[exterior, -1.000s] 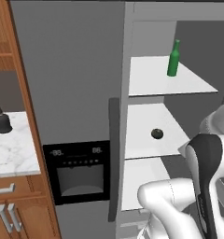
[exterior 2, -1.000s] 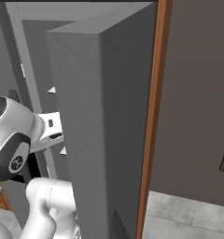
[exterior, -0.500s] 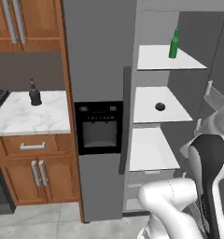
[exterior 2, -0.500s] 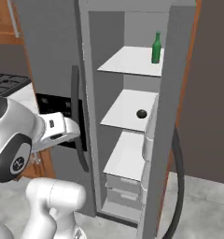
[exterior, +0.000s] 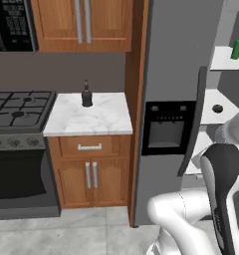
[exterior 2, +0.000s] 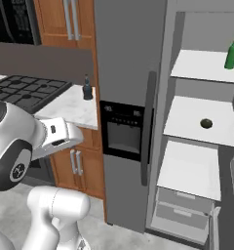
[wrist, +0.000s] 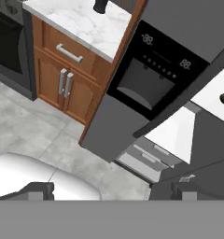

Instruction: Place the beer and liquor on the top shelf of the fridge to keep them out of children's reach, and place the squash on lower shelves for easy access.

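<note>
Step in hand: likely fetching the liquor (exterior: 86, 94), the one task item not yet in the fridge (exterior 2: 131, 97).
Liquor: stands upright on the marble tabletop (exterior: 91, 117), at its far edge, left of the fridge and right of the stove (exterior: 19, 107).
How to do it well: bring the base square to the tabletop, come in level at the wide body below the thin neck, and keep clear of the fridge's side wall.
End effector: the end effector (wrist: 109, 191) carries nothing, tips set wide apart.
Top shelf: the top shelf (exterior 2: 204, 66) holds the beer (exterior 2: 231, 52), upright.
Lower shelves: the squash (exterior 2: 205, 123) sits on the shelf just below; the next one down is bare.
</note>
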